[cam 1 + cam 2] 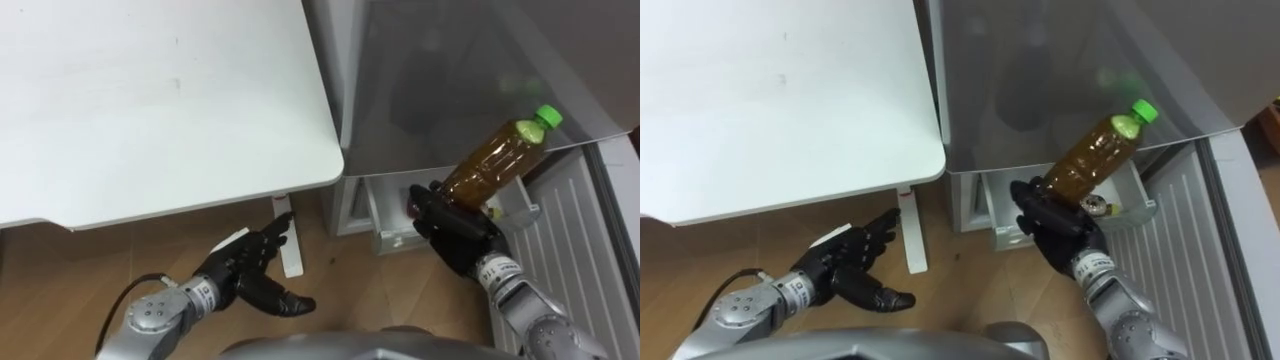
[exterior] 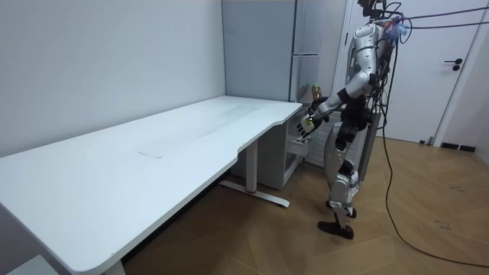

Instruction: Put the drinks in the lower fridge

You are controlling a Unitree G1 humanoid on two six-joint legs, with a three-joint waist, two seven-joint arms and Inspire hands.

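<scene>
Left hand point(image 1: 252, 268) is hanging low, fingers loosely spread, gripping nothing. Right hand point(image 1: 452, 232) is clenching the base of the tea bottle point(image 1: 498, 155), which is tilting up and away from it, green cap farthest. Just beyond the right hand, the open lower fridge compartment point(image 1: 392, 212) is showing. The tabletop point(image 1: 150, 100) is lying ahead of the left hand.

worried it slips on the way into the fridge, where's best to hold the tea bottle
Probably round the wide amber body, coming from the robot's side. The tea bottle tilts with its green cap up toward the fridge, and the right hand curls round its lower end, leaving the narrow neck free.
</scene>
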